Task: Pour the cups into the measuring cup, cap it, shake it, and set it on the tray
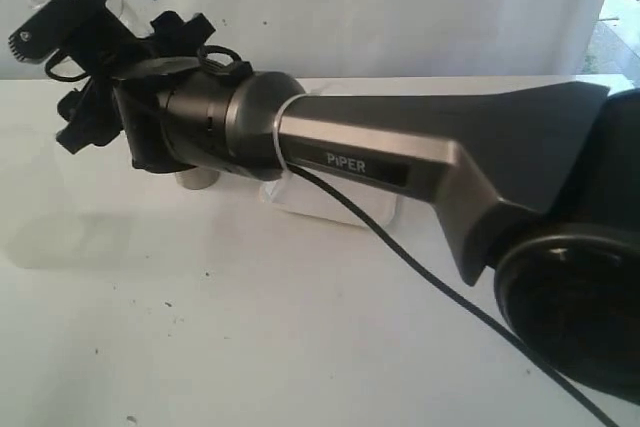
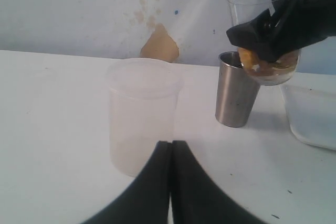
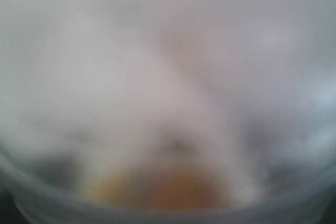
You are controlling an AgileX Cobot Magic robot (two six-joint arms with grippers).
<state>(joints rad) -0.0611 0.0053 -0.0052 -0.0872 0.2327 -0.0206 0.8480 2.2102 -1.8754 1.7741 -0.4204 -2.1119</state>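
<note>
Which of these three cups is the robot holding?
The tall clear measuring cup, clamped in the black fingers, something orange at its bottom. The steel tumbler and the frosted white cup stand untouched on the table.

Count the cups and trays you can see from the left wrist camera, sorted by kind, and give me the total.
steel cup: 1
frosted white plastic cup: 1
clear plastic cup: 1
white tray: 1
Total: 4
</note>
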